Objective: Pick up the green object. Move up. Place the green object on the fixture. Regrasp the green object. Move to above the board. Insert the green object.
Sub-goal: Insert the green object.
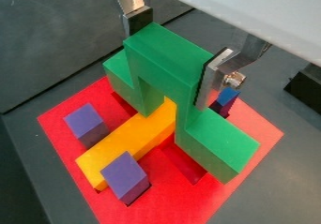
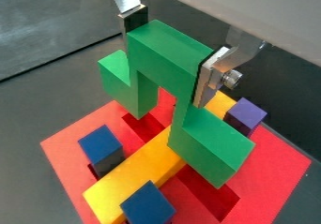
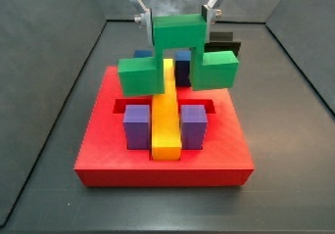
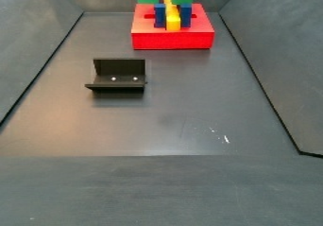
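Side view, upper centre: tool (image 3: 181,23) clenched on the raised middle of the green object (image 3: 179,54), held over the middle of the red board (image 3: 165,140), its two legs straddling the yellow bar (image 3: 167,116). Fixture (image 4: 117,76) sits empty at mid-left of the tabletop (image 4: 164,116), well apart. Judged: pick, fixture placement and regrasp done; object above the board, insertion remaining. The legs are not yet in the cut-outs.

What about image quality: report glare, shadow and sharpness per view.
In both wrist views the pincer gripping the green object looks sharp; in a side view small glare flecks mark the floor; the fixture casts a faint shadow; the board appears small.
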